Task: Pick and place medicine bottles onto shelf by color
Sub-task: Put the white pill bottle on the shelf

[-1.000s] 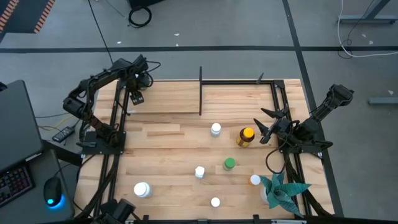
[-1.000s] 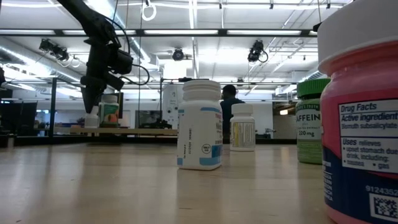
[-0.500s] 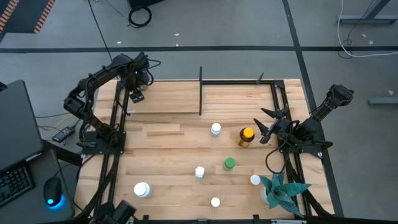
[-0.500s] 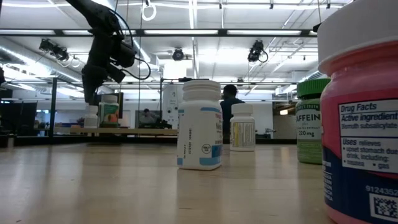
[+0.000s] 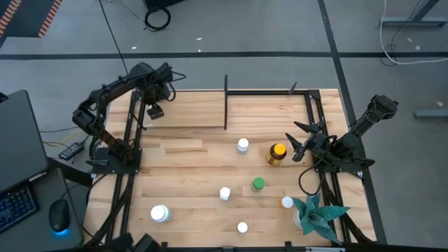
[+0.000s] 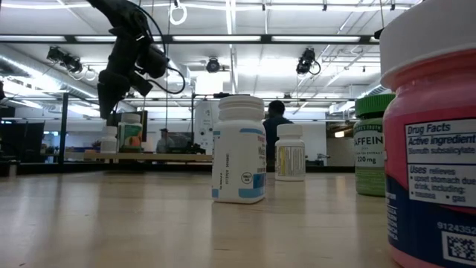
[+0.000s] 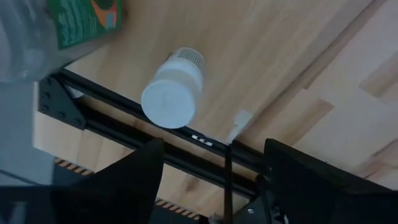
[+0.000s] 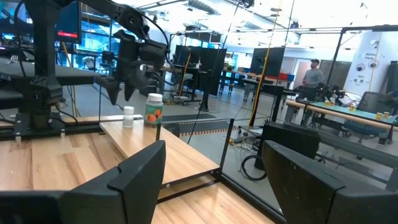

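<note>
- Medicine bottles: a small white bottle [image 7: 172, 91] stands on the shelf [image 5: 183, 112] at its left end, beside a green-labelled bottle [image 8: 153, 109].
- Left gripper [image 6: 104, 104]: raised above the white bottle, fingers spread, grasping nothing.
- Right gripper [image 5: 299, 143]: released, raised high above the table.

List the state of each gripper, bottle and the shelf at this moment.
Left gripper: open, empty, above the shelf.
Right gripper: open, empty, raised high above the table.
Small white bottle: upright on the shelf, released.
Green-label bottle: upright on the shelf.
Amber bottle: on the table.
Green-capped bottle: upright on the table.
Shelf: holds two bottles.
</note>
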Robot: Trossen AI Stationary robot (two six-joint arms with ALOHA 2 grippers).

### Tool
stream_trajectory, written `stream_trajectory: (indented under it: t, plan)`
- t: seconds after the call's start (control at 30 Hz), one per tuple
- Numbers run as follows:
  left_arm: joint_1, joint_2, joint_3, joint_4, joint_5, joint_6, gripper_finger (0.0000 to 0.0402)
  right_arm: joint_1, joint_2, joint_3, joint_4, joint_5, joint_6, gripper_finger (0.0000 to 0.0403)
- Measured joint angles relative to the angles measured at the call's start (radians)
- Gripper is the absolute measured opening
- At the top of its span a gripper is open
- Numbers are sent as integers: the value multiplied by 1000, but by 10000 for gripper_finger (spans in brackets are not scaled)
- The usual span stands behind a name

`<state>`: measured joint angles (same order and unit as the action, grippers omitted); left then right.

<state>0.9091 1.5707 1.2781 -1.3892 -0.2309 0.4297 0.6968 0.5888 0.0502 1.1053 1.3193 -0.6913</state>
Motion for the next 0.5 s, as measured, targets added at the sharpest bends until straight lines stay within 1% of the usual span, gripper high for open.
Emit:
stream_trajectory:
  t: [0.23, 0.37, 0.5]
  plan:
    - [-46, 0, 1, -30, -114, -1, 284, -19, 0, 0, -1, 0, 21, 275]
    - [-50, 0, 29, -71, -116, -28, 283, -30, 0, 0, -9, 0, 34, 275]
    - [-52, 0, 101, -114, -113, -78, 282, -32, 0, 0, -9, 0, 34, 275]
